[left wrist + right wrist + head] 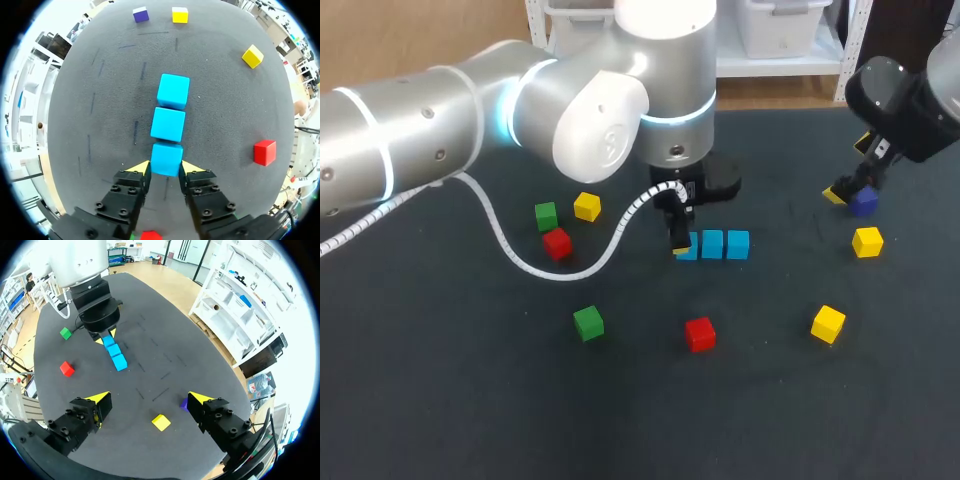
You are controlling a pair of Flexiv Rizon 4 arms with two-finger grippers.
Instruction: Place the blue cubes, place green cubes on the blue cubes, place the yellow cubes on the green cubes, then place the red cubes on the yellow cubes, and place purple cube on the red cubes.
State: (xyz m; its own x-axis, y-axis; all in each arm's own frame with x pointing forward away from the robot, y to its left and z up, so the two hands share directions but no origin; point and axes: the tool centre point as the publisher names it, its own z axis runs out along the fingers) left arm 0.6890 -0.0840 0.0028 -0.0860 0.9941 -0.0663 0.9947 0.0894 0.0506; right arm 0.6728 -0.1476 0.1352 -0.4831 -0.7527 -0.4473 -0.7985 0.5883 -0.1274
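Left hand (680,241) mid-frame on table (470,400), clenched on blue cube (166,159) (end of row of three). Right hand (149,398) upper right, released, beside purple cube (184,403).

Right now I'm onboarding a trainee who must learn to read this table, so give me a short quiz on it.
1. True or false: the left hand grips a green cube.
2. How many yellow cubes lie on the table? A two, B three, C five.
3. Fill in: the cube closest to the right hand is ___.
Key: 1 false, it is a blue cube; 2 B; 3 the purple cube.
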